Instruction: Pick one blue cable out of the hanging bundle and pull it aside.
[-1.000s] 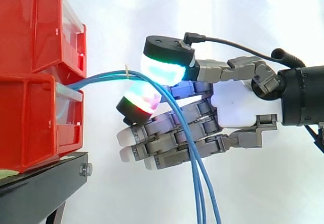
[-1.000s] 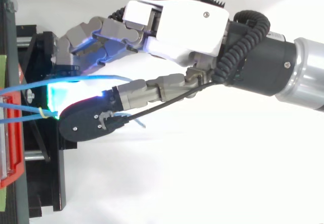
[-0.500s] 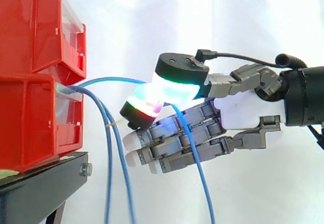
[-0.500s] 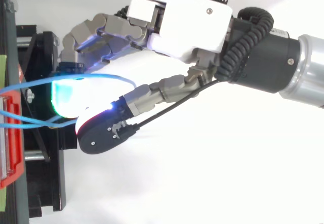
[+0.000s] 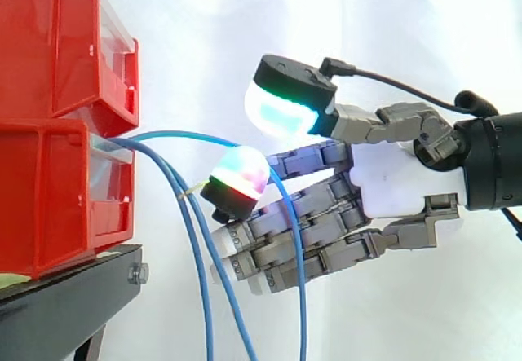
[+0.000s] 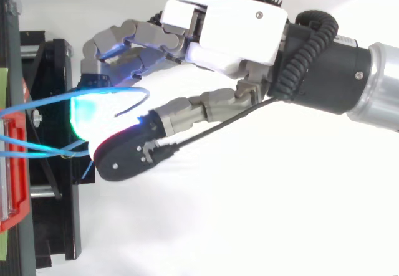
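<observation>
**One blue cable lifted off the bundle**

From the side, my hand (image 5: 391, 190) reaches toward the red bins (image 5: 49, 173) on their black stand (image 5: 65, 304). The single blue cable (image 5: 301, 296) arcs out of the lower bin, rides over my uppermost finger just behind its glowing pad (image 5: 241, 173), and hangs down across the fingers below. My thumb pad (image 5: 281, 108) stands clear above it, so I am not pinching. The hand is loosely spread, and the cable is draped on that finger, which keeps it apart from the rest. The other two cables (image 5: 203, 296) hang between my fingertips and the bins, well away from the one I carry.

From above, my hand (image 6: 230, 33) sits just off the stand (image 6: 59, 214). The chosen cable (image 6: 43, 101) runs from the bins (image 6: 12, 182) to my fingertips and curls there. With no thumb pressure, I judge that it could slip off as I draw aside.
</observation>
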